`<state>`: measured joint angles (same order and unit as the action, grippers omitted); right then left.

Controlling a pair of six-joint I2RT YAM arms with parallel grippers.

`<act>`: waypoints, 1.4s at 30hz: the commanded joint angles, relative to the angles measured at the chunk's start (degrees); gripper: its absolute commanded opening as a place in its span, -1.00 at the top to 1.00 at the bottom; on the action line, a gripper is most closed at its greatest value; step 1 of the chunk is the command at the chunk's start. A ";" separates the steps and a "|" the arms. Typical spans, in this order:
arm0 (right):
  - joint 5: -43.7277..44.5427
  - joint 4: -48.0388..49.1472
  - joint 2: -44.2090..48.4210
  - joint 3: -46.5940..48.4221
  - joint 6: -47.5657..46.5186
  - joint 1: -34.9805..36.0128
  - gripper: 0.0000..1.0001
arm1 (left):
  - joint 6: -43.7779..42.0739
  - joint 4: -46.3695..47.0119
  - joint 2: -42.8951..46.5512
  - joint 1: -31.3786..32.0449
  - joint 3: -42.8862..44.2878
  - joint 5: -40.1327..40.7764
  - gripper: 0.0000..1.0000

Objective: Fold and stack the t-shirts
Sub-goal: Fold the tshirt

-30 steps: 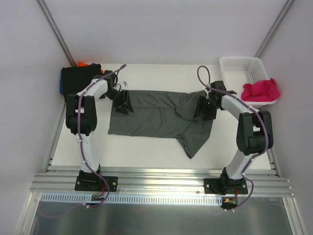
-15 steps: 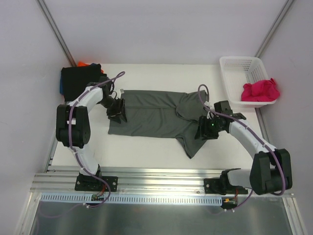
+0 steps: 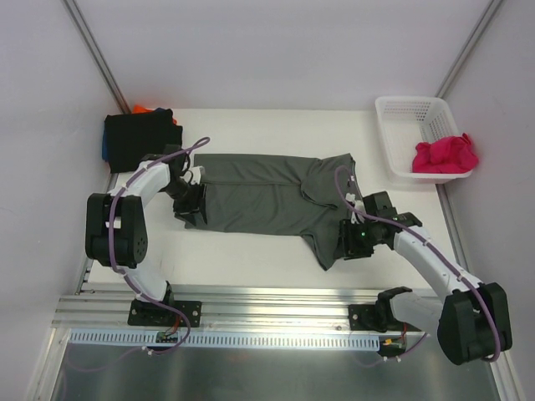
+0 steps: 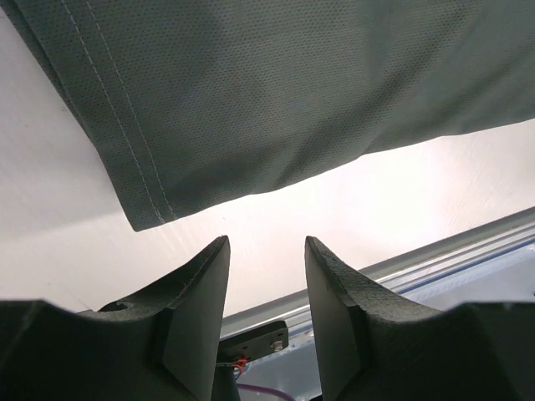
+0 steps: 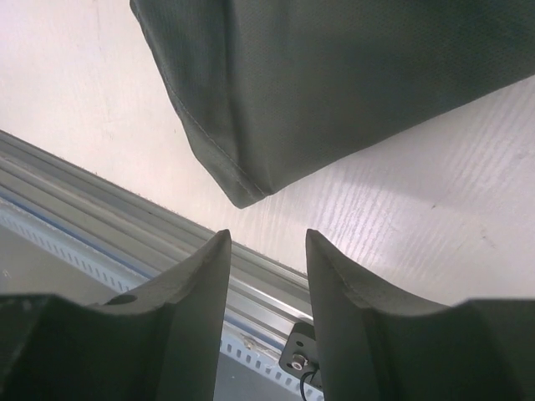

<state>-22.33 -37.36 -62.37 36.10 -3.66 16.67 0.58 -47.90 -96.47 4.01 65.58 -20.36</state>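
Where the top camera looks down on the table [image 3: 251,251], the dark grey t-shirt [image 3: 267,194] lies spread flat across its middle, hem to the left and sleeves to the right. The left fingers [image 3: 191,209] sit at the shirt's near-left corner, and the right fingers [image 3: 354,242] are at the near-right sleeve tip; from this height it is hard to say whether either touches the cloth. A folded black t-shirt [image 3: 134,138] rests at the far-left corner with an orange one [image 3: 142,109] peeking out behind it. The magenta t-shirt [image 3: 445,154] is bunched in the white basket [image 3: 401,102] at the far right.

In the left wrist view, the left fingers [image 4: 196,317] stand moderately apart with nothing between them. The hemmed corner of the grey shirt [image 4: 251,92] lies on the table just ahead of their tips.

In the right wrist view, the right fingers [image 5: 192,309] are likewise parted and hold nothing. A rounded grey corner [image 5: 351,75] lies just ahead, apart from the tips, with the aluminium rail [image 5: 84,200] running alongside.
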 commanded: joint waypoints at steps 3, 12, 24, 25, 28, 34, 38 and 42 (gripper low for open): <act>-0.35 0.97 -1.96 1.43 0.50 3.54 0.10 | -0.75 -0.79 2.34 -1.20 -0.19 1.37 0.16; 0.71 2.82 -7.85 4.07 -0.56 8.81 0.08 | -0.75 -0.44 2.16 -3.31 -0.37 2.52 0.15; 1.67 4.14 -14.00 6.97 -0.73 10.84 0.07 | 1.79 -0.35 -0.83 -3.66 3.15 0.15 0.15; 1.67 4.14 -14.53 7.14 -0.73 11.02 0.07 | 1.88 -0.53 -1.09 -3.66 3.41 0.06 0.15; 1.67 3.79 -15.24 7.23 -1.00 11.72 0.07 | 1.88 -0.62 -1.88 -3.66 3.85 -0.47 0.16; 1.67 3.35 -16.29 7.15 -0.38 13.48 0.10 | 1.79 -1.06 -2.94 -3.66 4.29 -1.17 0.15; 2.29 3.17 -16.56 7.23 -0.38 13.83 0.19 | 1.71 -1.41 -3.03 -4.79 4.03 -1.52 0.16; 2.73 2.83 -16.21 7.23 -0.47 13.92 0.33 | 2.23 -1.49 -2.94 -4.71 3.59 -2.31 0.16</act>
<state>-20.27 -33.61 -78.72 41.21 -3.70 30.22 2.17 -47.46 -99.53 -0.12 68.12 -20.73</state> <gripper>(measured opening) 0.352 0.421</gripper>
